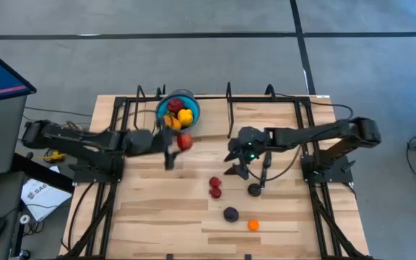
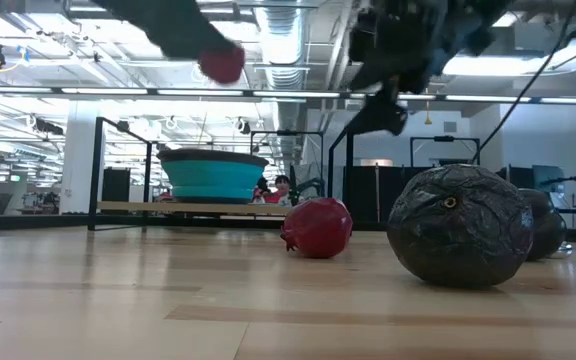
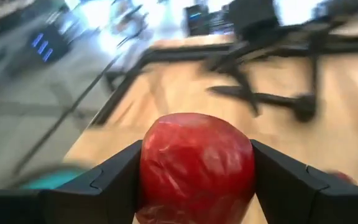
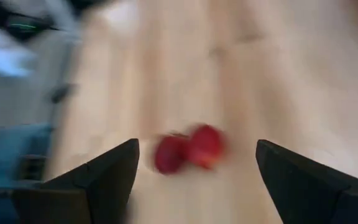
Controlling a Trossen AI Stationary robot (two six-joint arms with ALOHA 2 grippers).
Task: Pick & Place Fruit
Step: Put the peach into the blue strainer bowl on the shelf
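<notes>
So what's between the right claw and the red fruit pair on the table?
Bare wood. The right wrist view shows the open right claw above the two red fruits, with nothing between.

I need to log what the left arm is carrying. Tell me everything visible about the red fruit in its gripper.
The red fruit is rounded, glossy and mottled red. It sits clamped between the left gripper fingers, which press its two sides. It is lifted clear of the table, just beside the blue bowl.
</notes>
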